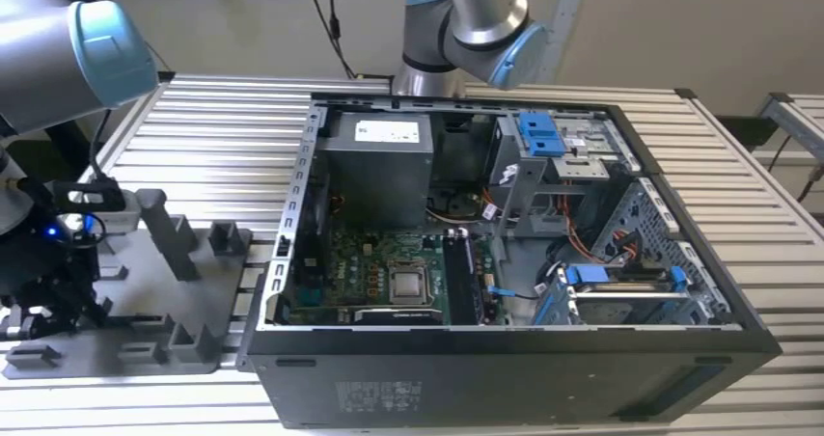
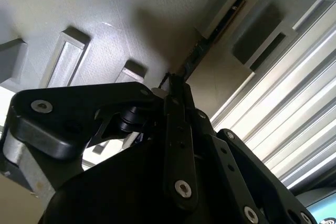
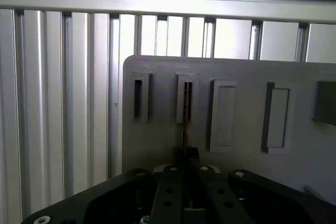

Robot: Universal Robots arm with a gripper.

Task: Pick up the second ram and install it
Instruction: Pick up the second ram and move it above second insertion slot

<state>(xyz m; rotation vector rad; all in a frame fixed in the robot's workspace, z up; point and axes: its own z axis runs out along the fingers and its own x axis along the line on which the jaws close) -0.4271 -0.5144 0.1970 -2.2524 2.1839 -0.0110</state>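
Second ram [image 3: 186, 111], a thin dark strip seen edge-on, is clamped in the closed gripper [image 3: 187, 153].

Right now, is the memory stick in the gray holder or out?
In. The memory stick stands in a slot of the gray holder, gripper right at it.

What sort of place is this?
Probably a robotics lab bench for computer assembly: a robot arm, an open computer case on a slatted metal table, and a grey holder plate beside it.
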